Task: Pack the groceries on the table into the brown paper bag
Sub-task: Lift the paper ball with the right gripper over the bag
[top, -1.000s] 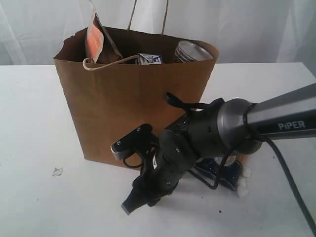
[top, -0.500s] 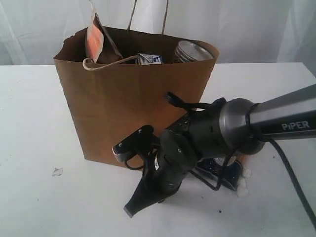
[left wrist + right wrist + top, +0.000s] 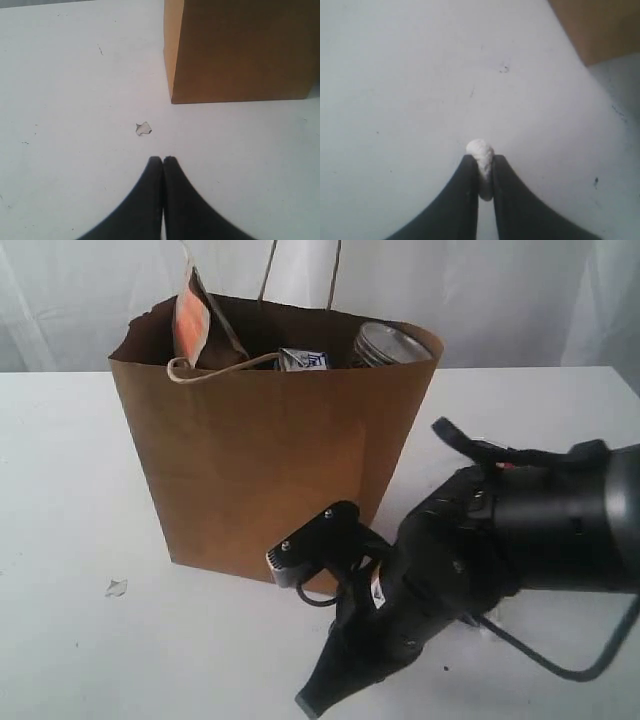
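Note:
The brown paper bag (image 3: 270,460) stands upright in the middle of the white table (image 3: 60,490). Groceries stick out of its top: a brown orange-labelled pouch (image 3: 190,320), a small blue-white carton (image 3: 303,359) and a jar with a shiny lid (image 3: 390,343). In front of the bag, low over the table, my right gripper (image 3: 312,705) points down. In the right wrist view it (image 3: 481,160) is shut on a small white lump (image 3: 480,150). My left gripper (image 3: 163,160) is shut and empty above the tabletop, a short way from the bag's corner (image 3: 172,95).
A small torn scrap (image 3: 116,587) lies on the table left of the bag, just ahead of the left fingertips (image 3: 143,129). The bulky right arm (image 3: 540,520) fills the near right of the table. A white curtain hangs behind.
The right jaws have closed on the white lump. The right arm has swung toward the near right, lifting off the table and now covering the dark packet seen beneath it earlier.

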